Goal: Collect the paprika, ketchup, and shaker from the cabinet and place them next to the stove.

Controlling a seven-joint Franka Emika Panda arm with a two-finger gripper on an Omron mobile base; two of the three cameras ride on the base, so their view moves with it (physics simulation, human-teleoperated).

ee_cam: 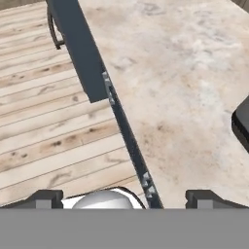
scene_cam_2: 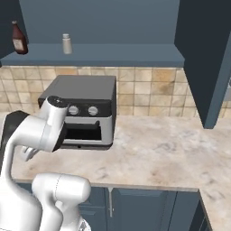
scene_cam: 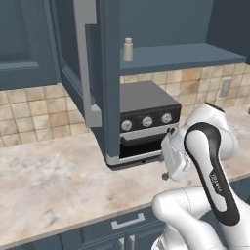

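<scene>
Cabinet (scene_cam: 171,29) open, doors swung out; open door edge with pale grey handle hanging at left in left base view, door panel at right in right base view

Shaker (scene_cam: 128,49) upright on the cabinet shelf, near its left end, seen from both base cams (scene_cam_2: 66,43)

Ketchup (scene_cam_2: 18,39) upright on same shelf, left of shaker and well apart from it; caught by right base view, hidden behind the open door in left base view

Can't make out paprika or stove

Toaster oven (scene_cam: 144,119) on the desk (scene_cam: 44,185) directly under the shelf, three knobs facing out in left base view; right base view (scene_cam_2: 83,110) gives two knobs, rest blocked by the arm

Arm folded low in front of the oven in both base views, hand pointing down over the desk front edge

Tool (ee_cam: 124,197) with fingertips (ee_cam: 46,198) wide apart, nothing between them; hand view looking down at the marble desk top, its dark front edge running diagonally, wood plank floor (ee_cam: 44,121) beyond

Blue base cabinets with silver handles (scene_cam: 128,222) under the desk, seen in both base views

Tiled backsplash behind oven; wall outlet (scene_cam: 225,88) visible at right in left base view
</scene>
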